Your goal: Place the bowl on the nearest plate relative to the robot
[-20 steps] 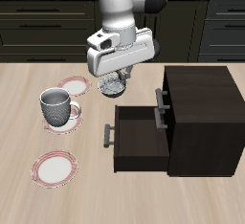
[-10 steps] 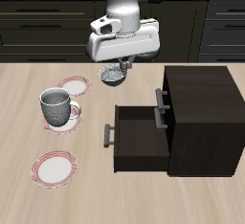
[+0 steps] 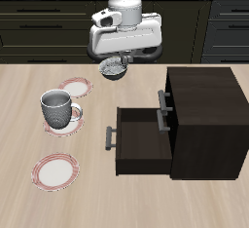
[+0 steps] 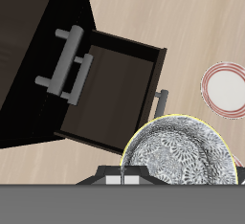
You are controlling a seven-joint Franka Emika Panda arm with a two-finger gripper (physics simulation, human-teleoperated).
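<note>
My gripper (image 3: 118, 60) is shut on the rim of the small white bowl (image 3: 115, 71) with the grey patterned inside and holds it in the air above the back of the table. The wrist view shows the bowl (image 4: 184, 157) close up under the gripper (image 4: 127, 177). Three white plates with reddish-pink rims lie on the table. The plate (image 3: 75, 86) farthest back lies bare, a little beside and below the held bowl, and I take the bare plate (image 4: 226, 86) in the wrist view to be the one near the front edge. A second plate (image 3: 64, 126) carries a mug. The third plate (image 3: 55, 171) lies near the front edge.
A grey-and-white mug (image 3: 56, 107) stands on the middle plate. A dark cabinet (image 3: 202, 115) stands beside the gripper's path, its bottom drawer (image 3: 138, 134) pulled open and empty, also seen as the open drawer (image 4: 113, 96) from the wrist.
The gripper has risen with the bowl in it, carrying it up off the table near the back. The plates, mug and drawer have not moved.
</note>
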